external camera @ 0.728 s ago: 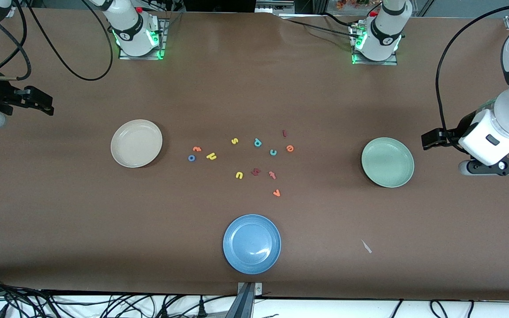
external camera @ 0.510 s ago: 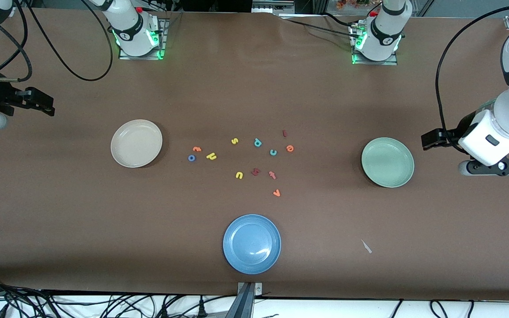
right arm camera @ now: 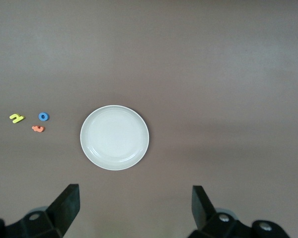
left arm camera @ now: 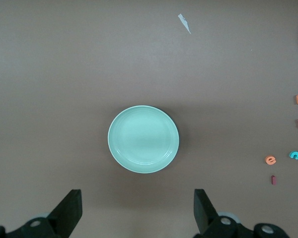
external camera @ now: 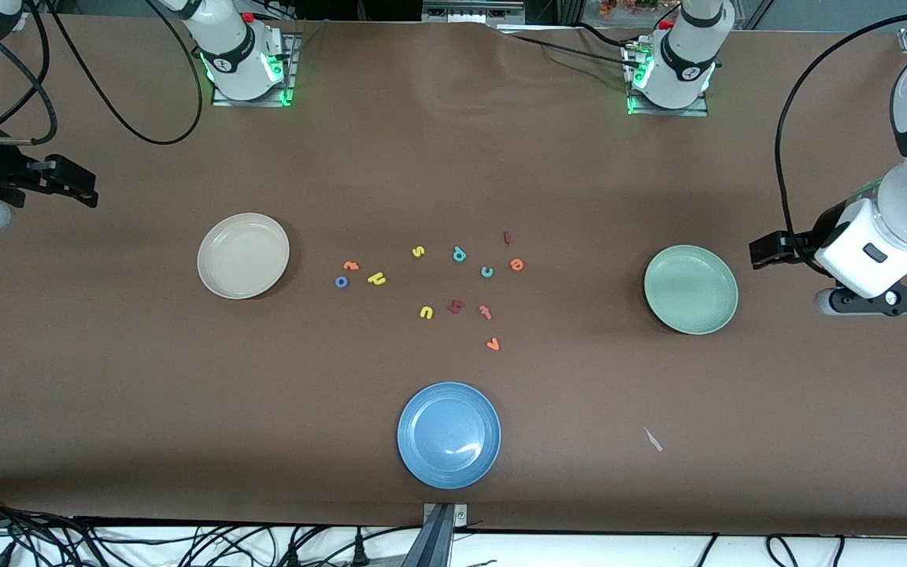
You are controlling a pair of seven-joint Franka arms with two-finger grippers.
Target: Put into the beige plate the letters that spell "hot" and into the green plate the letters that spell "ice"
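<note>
With both jaws spread wide and empty, the left gripper point(left arm camera: 137, 210) is best lowered squarely over the tiny orange foam e point(external camera: 516, 264) near the worktop's middle, while the right gripper point(right arm camera: 134, 210) is kept waiting.

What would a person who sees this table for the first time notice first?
Three round plates stand out on the brown table: the beige plate toward the right arm's end, the green plate toward the left arm's end, and the blue plate nearest the front camera. Between them lies a scatter of tiny coloured foam letters, none on a plate. The left gripper and the right gripper hang open at the table's ends.
</note>
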